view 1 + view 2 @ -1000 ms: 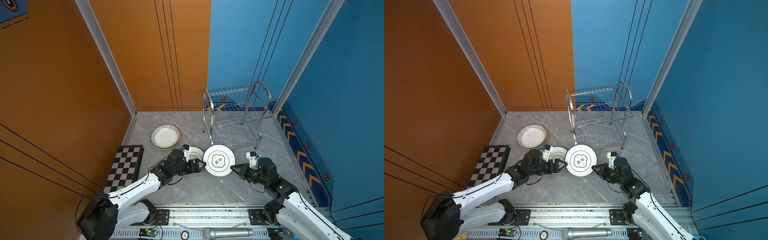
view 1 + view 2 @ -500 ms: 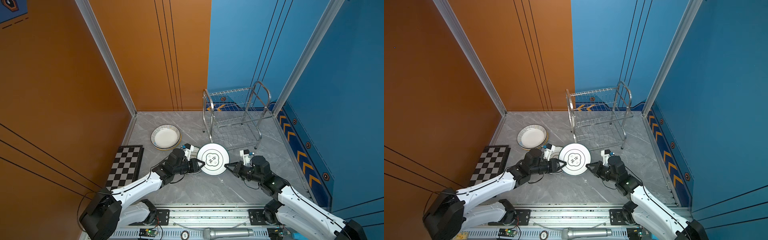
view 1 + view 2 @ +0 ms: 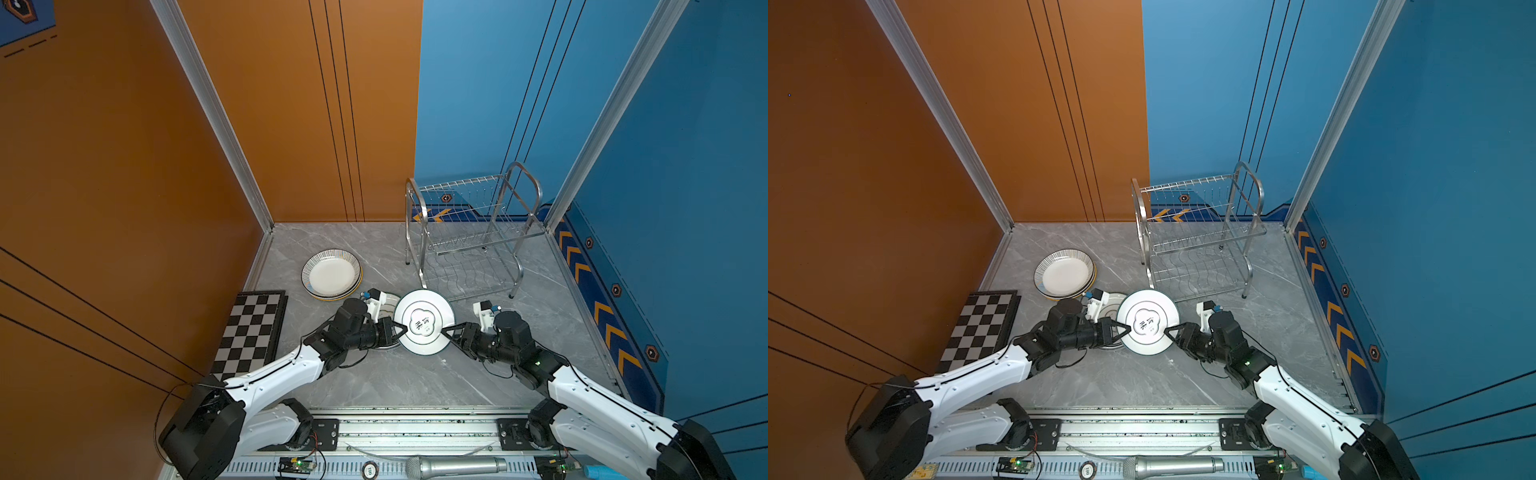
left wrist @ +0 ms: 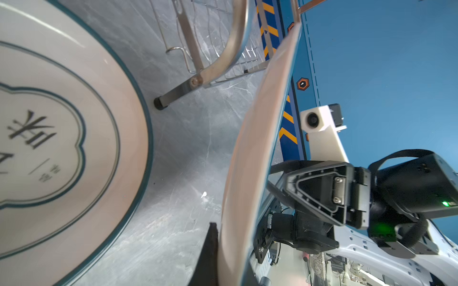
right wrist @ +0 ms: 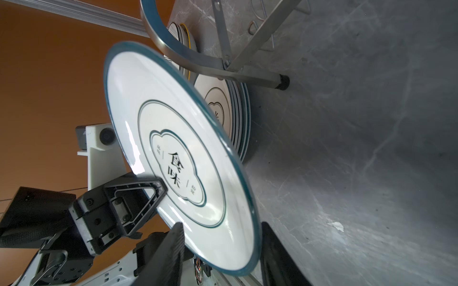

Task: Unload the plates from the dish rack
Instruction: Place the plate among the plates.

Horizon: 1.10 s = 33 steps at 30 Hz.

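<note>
A white plate (image 3: 424, 322) (image 3: 1148, 322) with a dark teal rim and black characters hangs tilted above the table between both grippers. My left gripper (image 3: 400, 328) (image 3: 1121, 328) (image 4: 230, 247) is shut on its left rim, seen edge-on in the left wrist view. My right gripper (image 3: 448, 332) (image 3: 1168, 331) (image 5: 221, 235) is open, its fingers (image 5: 171, 255) straddling the right rim of the plate (image 5: 178, 153). A stack of like plates (image 3: 388, 301) (image 4: 62, 148) (image 5: 235, 111) lies under the left gripper. Striped-rim plates (image 3: 331, 274) (image 3: 1064, 274) are stacked further left. The steel dish rack (image 3: 469, 241) (image 3: 1196, 245) stands behind, its shelves bare.
A black-and-white chequered board (image 3: 253, 328) (image 3: 978, 326) lies at the left edge by the orange wall. A rack leg (image 4: 161, 102) (image 5: 280, 83) stands close to the held plate. Blue walls close the back and right.
The right gripper brought the plate leftward to the left gripper. The left jaws shut on its left rim, and the right jaws opened off the right rim.
</note>
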### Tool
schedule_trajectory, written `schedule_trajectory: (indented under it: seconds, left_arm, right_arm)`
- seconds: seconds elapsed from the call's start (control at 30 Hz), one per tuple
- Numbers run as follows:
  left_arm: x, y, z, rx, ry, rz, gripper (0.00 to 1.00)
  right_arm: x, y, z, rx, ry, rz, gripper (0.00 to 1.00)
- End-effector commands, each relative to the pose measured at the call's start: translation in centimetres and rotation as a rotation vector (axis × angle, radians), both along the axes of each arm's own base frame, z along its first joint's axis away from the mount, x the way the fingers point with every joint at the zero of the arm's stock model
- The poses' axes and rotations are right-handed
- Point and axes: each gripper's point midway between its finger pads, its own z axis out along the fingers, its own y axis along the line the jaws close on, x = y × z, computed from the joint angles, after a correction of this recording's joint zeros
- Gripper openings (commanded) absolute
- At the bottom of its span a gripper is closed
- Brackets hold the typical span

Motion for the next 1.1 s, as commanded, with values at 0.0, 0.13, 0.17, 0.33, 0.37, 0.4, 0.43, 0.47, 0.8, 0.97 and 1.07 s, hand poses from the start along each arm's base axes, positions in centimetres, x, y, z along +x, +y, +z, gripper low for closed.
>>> schedule_trajectory:
  seconds: [0.0,0.13,0.17,0.33,0.37,0.4,0.43,0.47,0.8,0.97,1.07]
  left_arm:
    - [-0.4,1.8,-0.8,0.017,0.026,0.016,0.00]
    - [0.4,4.7,-0.6,0.034,0.028,0.099,0.00]
    - [0.6,5.6,-0.5,0.041,0.031,0.126,0.00]
    - [1.9,9.1,-0.2,0.068,0.037,0.239,0.00]
    - [2.1,9.6,-0.3,0.075,0.043,0.251,0.00]
    - [2.3,10.0,-0.6,0.082,0.052,0.264,0.00]
    - [2.5,10.4,-0.7,0.084,0.059,0.273,0.00]
    - [2.7,10.6,-0.8,0.081,0.062,0.281,0.00]
    - [4.3,10.6,-2.7,0.071,0.118,0.286,0.00]
    - [4.4,10.4,-3.2,0.074,0.136,0.280,0.00]
    - [4.4,10.3,-3.3,0.073,0.145,0.276,0.00]
  right_arm:
    - [0.9,-0.6,2.5,-0.045,-0.083,-0.018,0.64]
    - [1.2,-3.6,2.5,-0.226,-0.103,-0.080,0.90]
    - [1.2,-4.3,2.6,-0.262,-0.106,-0.092,1.00]
    - [1.5,-6.5,3.2,-0.322,-0.105,-0.135,1.00]
    - [1.6,-6.8,3.1,-0.330,-0.102,-0.141,1.00]
    - [1.6,-7.0,3.1,-0.341,-0.100,-0.148,1.00]
    - [1.6,-7.2,3.0,-0.350,-0.099,-0.152,1.00]
    - [1.6,-7.4,3.0,-0.359,-0.100,-0.156,1.00]
    - [1.7,-7.7,3.0,-0.365,-0.096,-0.161,1.00]
    - [1.7,-7.8,2.9,-0.366,-0.093,-0.162,1.00]
    - [1.8,-7.8,2.8,-0.370,-0.089,-0.160,1.00]
